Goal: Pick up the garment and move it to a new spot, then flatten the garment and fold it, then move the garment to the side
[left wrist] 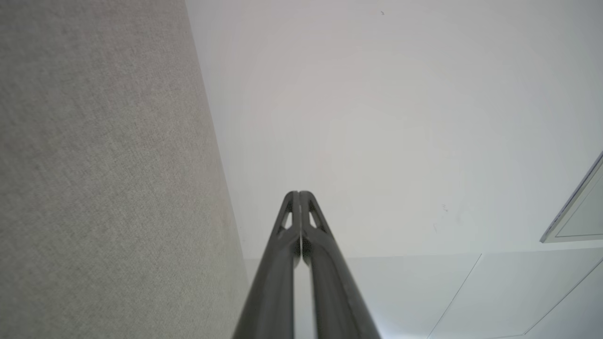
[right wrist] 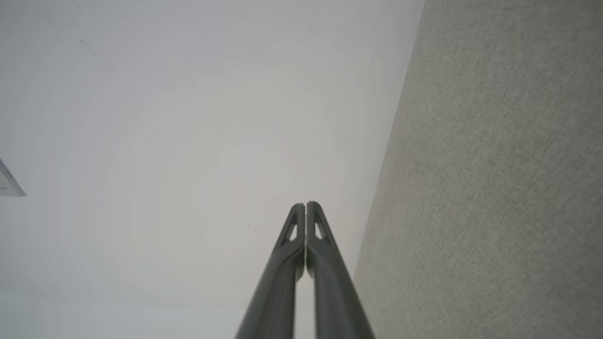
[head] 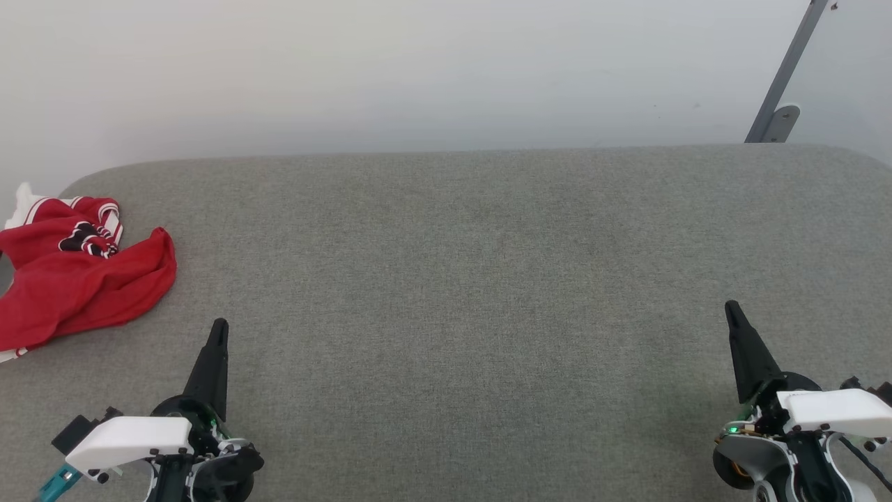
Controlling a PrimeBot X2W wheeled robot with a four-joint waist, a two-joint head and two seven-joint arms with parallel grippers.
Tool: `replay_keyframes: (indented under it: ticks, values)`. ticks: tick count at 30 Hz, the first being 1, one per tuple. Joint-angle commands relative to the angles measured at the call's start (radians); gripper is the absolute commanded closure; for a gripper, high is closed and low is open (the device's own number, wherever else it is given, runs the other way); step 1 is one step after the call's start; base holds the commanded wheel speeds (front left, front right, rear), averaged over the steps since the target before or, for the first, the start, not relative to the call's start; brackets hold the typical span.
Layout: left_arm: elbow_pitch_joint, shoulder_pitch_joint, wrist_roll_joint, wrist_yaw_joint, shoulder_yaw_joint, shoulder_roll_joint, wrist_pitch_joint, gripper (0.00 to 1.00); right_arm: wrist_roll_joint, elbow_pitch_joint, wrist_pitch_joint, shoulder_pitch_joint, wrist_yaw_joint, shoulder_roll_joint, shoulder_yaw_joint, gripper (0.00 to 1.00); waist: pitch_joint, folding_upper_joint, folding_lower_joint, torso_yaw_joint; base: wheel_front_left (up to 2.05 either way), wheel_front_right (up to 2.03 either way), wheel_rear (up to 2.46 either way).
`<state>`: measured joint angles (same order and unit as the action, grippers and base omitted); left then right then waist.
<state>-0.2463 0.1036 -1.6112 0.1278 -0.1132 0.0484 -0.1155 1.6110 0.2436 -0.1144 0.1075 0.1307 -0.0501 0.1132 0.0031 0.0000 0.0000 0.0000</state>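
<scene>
Left gripper (head: 220, 328) at lower left, fingers pressed together, nothing between them; right gripper (head: 732, 308) at lower right, likewise closed and empty. Beneath both, a wide grey upholstered surface (head: 446, 279). Behind, a pale wall (head: 418, 70). At the surface's far left edge, clear of the left gripper, a crumpled red jersey T-shirt (head: 77, 279), striped trim and black numerals uppermost.

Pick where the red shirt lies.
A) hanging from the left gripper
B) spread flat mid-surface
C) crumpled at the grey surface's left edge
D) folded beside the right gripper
C: the garment lies bunched at the left edge of the grey surface, apart from the left gripper.
</scene>
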Motion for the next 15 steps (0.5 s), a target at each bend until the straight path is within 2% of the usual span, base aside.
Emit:
replay_keyframes:
  ticks: [1, 8, 9, 15]
  values:
    - [0.0, 0.013, -0.004, 0.006, 0.0, 0.002, 0.0, 1.0, 0.004, 0.003, -0.002, 0.004, 0.0, 0.001, 0.001, 1.0, 0.0, 0.0, 0.0, 0.0, 0.0, 0.0, 0.0]
    - [0.0, 0.013, -0.004, 0.006, 0.001, 0.002, 0.0, 1.0, 0.004, 0.003, -0.002, 0.004, 0.0, 0.001, 0.001, 1.0, 0.0, 0.0, 0.0, 0.0, 0.0, 0.0, 0.0]
    - [0.0, 0.0, 0.0, 0.0, 0.0, 0.0, 0.0, 0.0, 0.0, 0.0, 0.0, 0.0, 0.0, 0.0, 0.0, 0.0, 0.0, 0.0, 0.0, 0.0, 0.0, 0.0, 0.0]
    - [-0.035, -0.038, 0.002, -0.005, 0.003, -0.014, 0.002, 0.0, -0.003, 0.034, 0.006, -0.038, 0.0, 0.005, -0.01, 0.0, 0.0, 0.0, 0.0, 0.0, 0.0, 0.0, 0.0]
